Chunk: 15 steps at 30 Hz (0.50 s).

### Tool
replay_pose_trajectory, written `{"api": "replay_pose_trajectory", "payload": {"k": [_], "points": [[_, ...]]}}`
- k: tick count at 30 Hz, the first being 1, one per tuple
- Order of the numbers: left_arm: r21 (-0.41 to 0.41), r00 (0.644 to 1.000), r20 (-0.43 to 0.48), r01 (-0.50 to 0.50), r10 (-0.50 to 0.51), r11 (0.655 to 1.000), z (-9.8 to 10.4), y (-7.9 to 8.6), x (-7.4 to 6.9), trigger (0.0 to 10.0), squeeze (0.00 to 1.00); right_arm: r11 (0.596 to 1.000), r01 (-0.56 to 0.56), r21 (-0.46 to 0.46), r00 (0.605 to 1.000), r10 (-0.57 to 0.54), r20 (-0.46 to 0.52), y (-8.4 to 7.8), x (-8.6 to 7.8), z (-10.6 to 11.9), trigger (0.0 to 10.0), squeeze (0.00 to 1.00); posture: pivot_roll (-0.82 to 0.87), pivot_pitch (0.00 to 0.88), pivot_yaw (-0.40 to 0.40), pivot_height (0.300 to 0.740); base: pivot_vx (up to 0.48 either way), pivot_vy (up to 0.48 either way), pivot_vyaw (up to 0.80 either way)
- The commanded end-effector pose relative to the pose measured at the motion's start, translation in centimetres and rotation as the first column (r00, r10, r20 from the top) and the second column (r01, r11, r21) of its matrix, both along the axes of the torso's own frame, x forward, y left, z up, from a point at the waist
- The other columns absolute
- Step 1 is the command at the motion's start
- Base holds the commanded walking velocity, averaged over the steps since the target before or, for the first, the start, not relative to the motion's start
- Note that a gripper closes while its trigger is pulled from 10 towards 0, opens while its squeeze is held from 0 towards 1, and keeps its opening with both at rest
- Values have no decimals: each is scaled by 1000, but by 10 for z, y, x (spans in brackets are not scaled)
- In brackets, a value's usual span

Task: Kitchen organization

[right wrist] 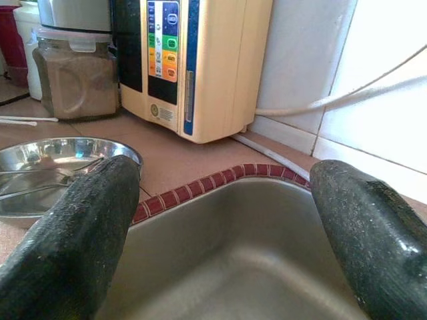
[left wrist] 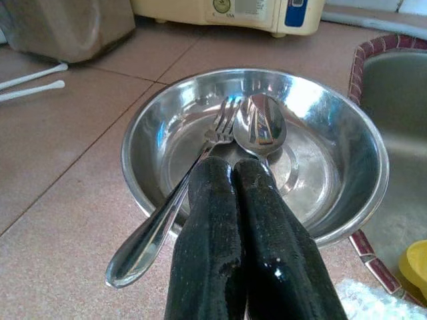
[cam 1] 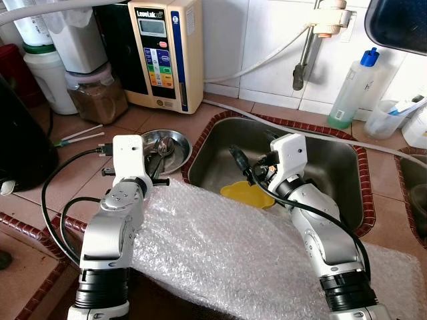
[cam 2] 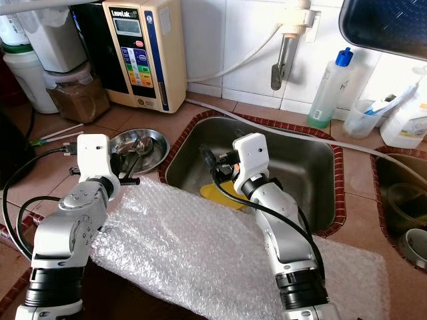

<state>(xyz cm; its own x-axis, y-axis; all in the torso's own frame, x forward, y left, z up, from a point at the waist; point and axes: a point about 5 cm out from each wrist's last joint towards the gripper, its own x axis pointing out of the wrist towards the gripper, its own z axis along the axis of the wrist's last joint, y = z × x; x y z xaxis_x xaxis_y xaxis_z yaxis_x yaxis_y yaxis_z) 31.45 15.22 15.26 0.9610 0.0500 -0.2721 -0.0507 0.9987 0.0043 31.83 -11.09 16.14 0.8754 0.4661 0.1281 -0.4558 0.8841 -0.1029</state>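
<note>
A sheet of bubble wrap (cam 1: 227, 247) lies across the near edge of the counter (cam 1: 73, 180), spread between the robot's two silver arms and overhanging the near rim of the sink (cam 1: 333, 167).

Just past the wrap on the left, the left gripper (left wrist: 233, 175) reaches over the near rim of a steel bowl (cam 1: 175, 141) that sits on the counter beside the sink's left edge. Its two black fingers (left wrist: 213, 227) are pressed together with nothing visibly between them, their tips over the handles of a fork (left wrist: 200, 160) and a spoon (left wrist: 261, 128) that lie in the bowl. The fork's handle sticks out over the bowl's near rim.

On the right, the right gripper (cam 1: 241, 162) hangs over the left part of the sink, its fingers (right wrist: 73, 233) spread wide and empty. Something yellow (cam 1: 248, 195) lies in the sink at the near side, partly under the edge of the wrap; I cannot tell what it is.

Two white sticks (cam 1: 81, 136) lie on the counter left of the bowl. Farther back, against the tiled wall, stands a cream water machine (cam 1: 167, 50) with coloured buttons, and left of it a clear jar of brown powder (cam 1: 97, 97) and white containers (cam 1: 47, 73). A tap (cam 1: 308, 40) juts from the wall above the sink, with a white hose (cam 1: 260, 63) running to the machine. At the far right corner stand a clear bottle with a blue cap (cam 1: 353, 83) and a plastic cup (cam 1: 390, 117).
</note>
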Motion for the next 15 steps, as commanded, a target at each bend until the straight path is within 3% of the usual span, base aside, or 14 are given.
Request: {"api": "replay_pose_trajectory", "payload": {"k": [1,2,8,15], "points": [[3,1000,-13,-14,14,1000,-1,2,1,10000,145,1000,-3,7,1000,3,25,0,2,7,10000,0,77,0,33,740,0,0,0],[-11,1000,-5,-19,18,1000,1,3,2,10000,1000,1000,-2,6,1000,2,25,0,2,7,10000,0,77,0,32,740,0,0,0],[-17,995,91,-42,44,999,9,6,2,10000,1000,1000,-5,5,1000,5,22,2,2,6,10000,0,82,0,30,740,0,0,0],[-9,998,64,-2,2,1000,1,3,-5,10000,1000,1000,-6,2,1000,6,18,0,2,5,10000,0,84,0,27,740,0,0,0]]}}
